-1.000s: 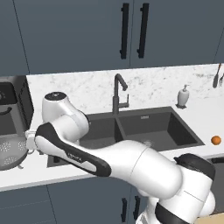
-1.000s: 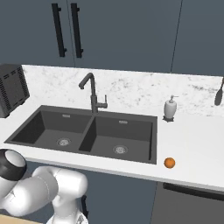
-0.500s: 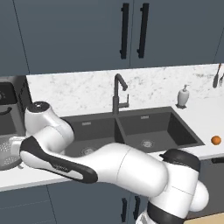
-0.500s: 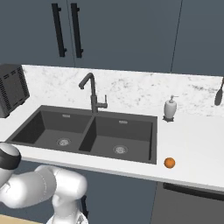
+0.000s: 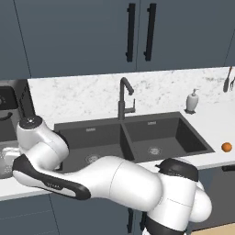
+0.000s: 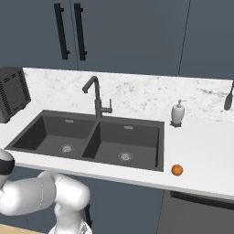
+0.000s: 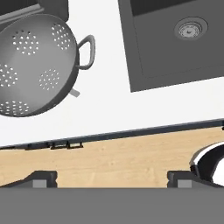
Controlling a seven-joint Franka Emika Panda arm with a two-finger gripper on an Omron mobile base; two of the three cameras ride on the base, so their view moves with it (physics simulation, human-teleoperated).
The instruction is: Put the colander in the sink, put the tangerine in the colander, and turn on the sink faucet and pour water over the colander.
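The colander (image 7: pixel 35 65) sits on the bench (image 7: pixel 105 109) up and left of the spread, empty claw (image 7: pixel 111 177), so a straight descent risks closing on nothing beside its rim.

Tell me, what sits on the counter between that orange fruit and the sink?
Nothing: in the right base view, only bare white countertop separates the tangerine from the sink. The soap dispenser stands farther back.

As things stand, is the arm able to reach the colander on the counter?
Probably yes. The colander sits on the white counter beside the sink, nothing covers it, and the jaws stand wide open above it.
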